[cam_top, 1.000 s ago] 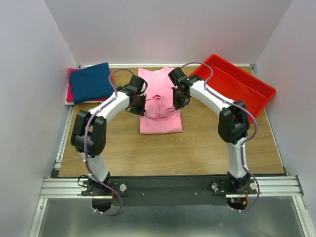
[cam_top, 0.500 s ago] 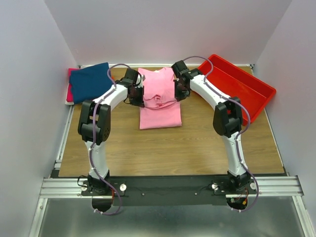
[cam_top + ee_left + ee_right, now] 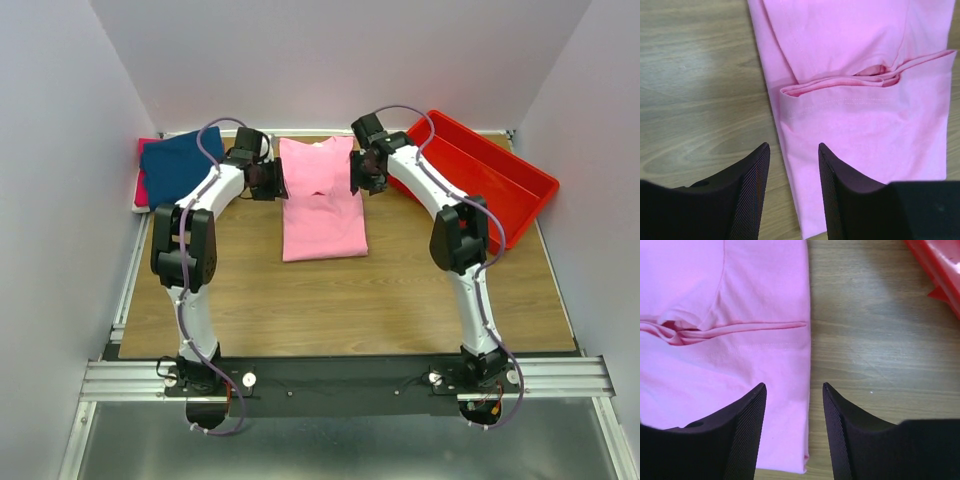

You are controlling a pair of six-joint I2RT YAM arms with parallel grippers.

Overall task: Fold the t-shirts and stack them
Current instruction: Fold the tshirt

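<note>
A light pink t-shirt (image 3: 320,215) lies flat in the middle of the table, with a folded layer ending in a stitched edge (image 3: 840,95) across it. My left gripper (image 3: 272,181) hovers open over the shirt's left edge (image 3: 793,146), holding nothing. My right gripper (image 3: 357,178) is open over the right edge (image 3: 793,385), also holding nothing. In the right wrist view the pink t-shirt (image 3: 715,365) fills the left half. A folded navy t-shirt (image 3: 182,165) sits at the back left on a red-magenta one (image 3: 142,188).
A red plastic tray (image 3: 490,180) stands at the back right, its corner in the right wrist view (image 3: 940,265). Bare wooden table (image 3: 330,300) stretches from the pink shirt to the arm bases. Walls close in the left, back and right sides.
Both grippers carried the gathered pink cloth toward the back of the table, then opened and let it go. The shirt now lies flat instead of bunched.
</note>
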